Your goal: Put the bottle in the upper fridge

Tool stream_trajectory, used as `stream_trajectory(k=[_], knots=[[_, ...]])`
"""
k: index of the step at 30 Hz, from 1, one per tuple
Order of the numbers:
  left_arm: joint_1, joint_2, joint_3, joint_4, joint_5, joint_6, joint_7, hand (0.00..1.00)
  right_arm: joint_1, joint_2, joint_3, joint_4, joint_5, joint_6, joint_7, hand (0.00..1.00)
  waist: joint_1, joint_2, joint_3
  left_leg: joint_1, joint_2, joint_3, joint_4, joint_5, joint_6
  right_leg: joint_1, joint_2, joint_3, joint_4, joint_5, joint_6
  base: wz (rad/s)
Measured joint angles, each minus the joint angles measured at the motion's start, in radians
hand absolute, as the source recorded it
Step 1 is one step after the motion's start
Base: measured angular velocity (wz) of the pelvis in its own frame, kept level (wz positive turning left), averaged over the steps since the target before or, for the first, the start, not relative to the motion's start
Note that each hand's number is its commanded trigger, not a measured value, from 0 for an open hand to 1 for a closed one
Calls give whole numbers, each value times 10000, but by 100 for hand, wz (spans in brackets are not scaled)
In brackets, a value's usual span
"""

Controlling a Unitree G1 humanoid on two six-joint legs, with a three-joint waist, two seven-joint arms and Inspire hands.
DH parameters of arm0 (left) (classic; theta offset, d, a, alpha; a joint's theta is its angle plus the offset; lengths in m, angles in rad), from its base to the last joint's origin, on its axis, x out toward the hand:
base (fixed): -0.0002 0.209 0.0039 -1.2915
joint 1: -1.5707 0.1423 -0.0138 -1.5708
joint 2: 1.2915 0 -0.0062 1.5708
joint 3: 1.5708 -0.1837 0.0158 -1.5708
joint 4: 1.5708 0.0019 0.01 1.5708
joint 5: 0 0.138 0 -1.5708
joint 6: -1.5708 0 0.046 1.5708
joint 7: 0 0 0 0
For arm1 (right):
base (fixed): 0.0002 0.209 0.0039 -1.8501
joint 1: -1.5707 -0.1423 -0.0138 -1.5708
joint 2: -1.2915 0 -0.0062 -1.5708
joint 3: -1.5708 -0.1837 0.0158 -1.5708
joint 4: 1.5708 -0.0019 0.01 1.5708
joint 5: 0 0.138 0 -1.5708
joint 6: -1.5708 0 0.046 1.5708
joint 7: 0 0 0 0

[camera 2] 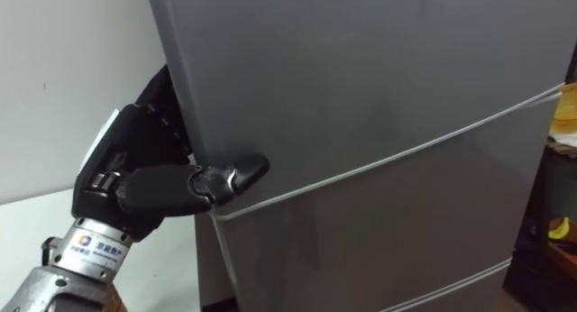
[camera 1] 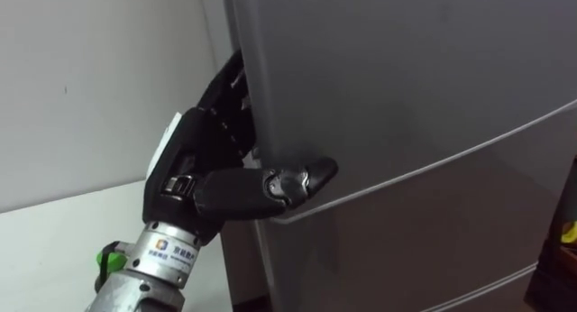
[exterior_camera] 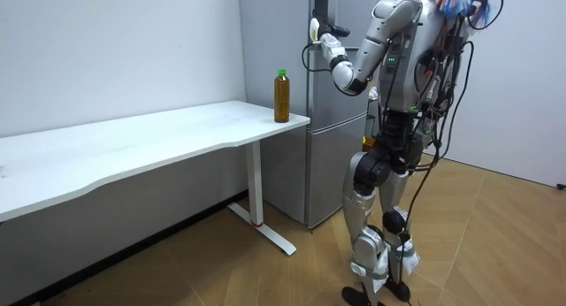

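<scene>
Stands upright on a wooden floor [exterior_camera: 221,262], close to the front of a grey fridge [exterior_camera: 332,178] and facing it. Reaches the left hand [camera 1: 203,172] up to the left edge of the upper door [camera 1: 406,78], just above the seam that parts it from the lower door [camera 1: 415,249]. Opens the hand round that edge, with the thumb [camera 1: 293,179] laid across the front of the door at its bottom left corner and the fingers hooked round the edge, their tips hidden behind it. Cannot tell from here whether the door is ajar. To the left of the fridge, on the right end of a long white table [exterior_camera: 133,151] set against a pale wall [exterior_camera: 115,49]: the bottle [exterior_camera: 281,95], amber with a green cap, upright near the front corner, close beside the fridge and apart from the hand.
</scene>
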State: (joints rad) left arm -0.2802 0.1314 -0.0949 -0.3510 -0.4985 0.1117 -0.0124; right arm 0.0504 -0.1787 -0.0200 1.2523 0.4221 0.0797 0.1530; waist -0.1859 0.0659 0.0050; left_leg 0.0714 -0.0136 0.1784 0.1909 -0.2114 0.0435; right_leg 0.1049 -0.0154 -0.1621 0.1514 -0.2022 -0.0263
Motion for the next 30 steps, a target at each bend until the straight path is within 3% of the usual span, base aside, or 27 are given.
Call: stream_trajectory(k=[13,22,30], knots=[[25,191,-449,168,505,127,-804,0,-93,-41,-27,13,-345,38,134,0,-26,-58,43,-90,-7,-7,70,0,2,3,-6,-58,-17,-2,5,2],[24,191,-646,166,798,194,-912,0,-110,-115,7,-6,-307,89,260,0,-41,31,-7,-247,-3,103,140,0,2,-81,-29,-135,-3,5,17,3],[25,354,-1001,167,774,194,-1058,0,-200,-209,384,-15,-318,63,330,0,-43,7,8,-239,-3,82,140,21,35,-3,-51,-336,-9,3,18,8]])
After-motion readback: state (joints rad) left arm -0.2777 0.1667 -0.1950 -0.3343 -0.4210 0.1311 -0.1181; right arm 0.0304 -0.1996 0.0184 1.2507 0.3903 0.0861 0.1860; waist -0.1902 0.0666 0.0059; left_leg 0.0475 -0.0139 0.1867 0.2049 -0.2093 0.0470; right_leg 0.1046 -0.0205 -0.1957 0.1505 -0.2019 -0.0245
